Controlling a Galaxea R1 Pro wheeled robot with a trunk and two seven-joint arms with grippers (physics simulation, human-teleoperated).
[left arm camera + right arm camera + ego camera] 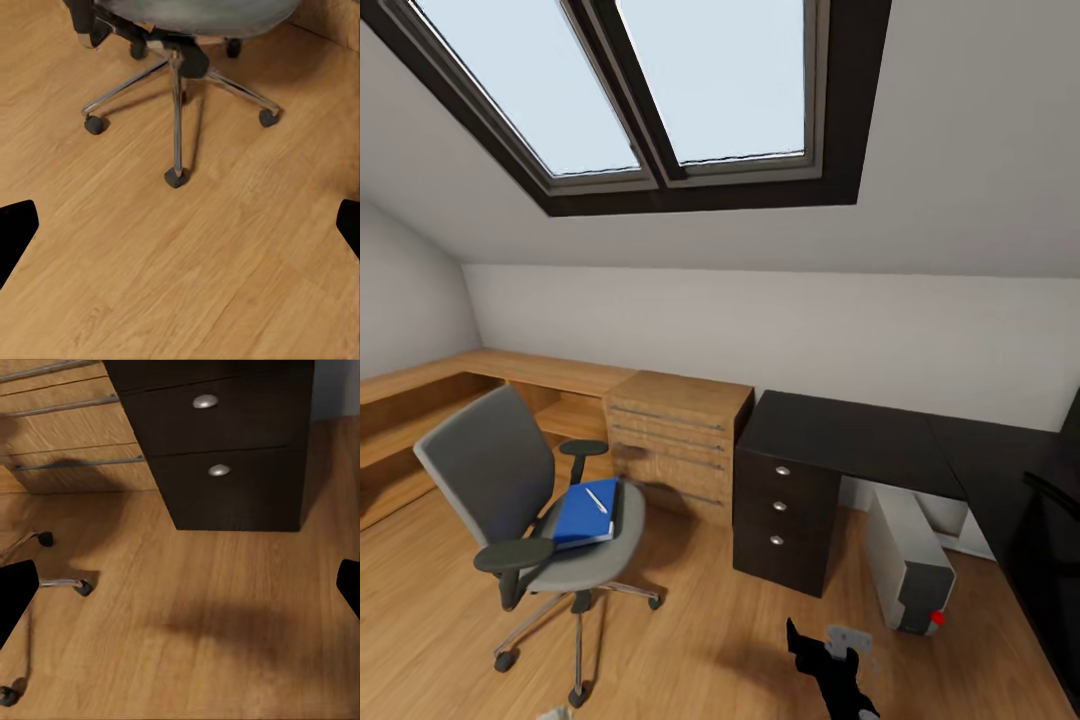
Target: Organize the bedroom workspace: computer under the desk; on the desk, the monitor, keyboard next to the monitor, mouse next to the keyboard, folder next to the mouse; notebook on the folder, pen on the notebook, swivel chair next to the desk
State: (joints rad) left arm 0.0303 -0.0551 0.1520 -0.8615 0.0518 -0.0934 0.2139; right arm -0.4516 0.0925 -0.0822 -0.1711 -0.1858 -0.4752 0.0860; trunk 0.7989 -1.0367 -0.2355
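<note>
The swivel chair (525,500) stands on the wood floor at the left, apart from the desk (850,430). The blue folder (585,515) lies on its seat with the white pen (597,500) on top. The grey computer (908,560) stands under the black desk top, beside the drawer unit (785,520). The keyboard, mouse and notebook are out of view. I cannot tell whether the dark shape (1055,490) cut off at the desk's right end is the monitor. My left gripper (180,229) is open above the floor near the chair's chrome base (176,90). My right gripper (180,589) is open, facing the drawer unit (225,450).
A light wood cabinet (675,440) stands between the chair and the desk, and low wooden shelving (420,410) runs along the left wall. The sloped ceiling with its skylight (660,90) hangs low over the desk. My right arm (835,675) shows at the bottom.
</note>
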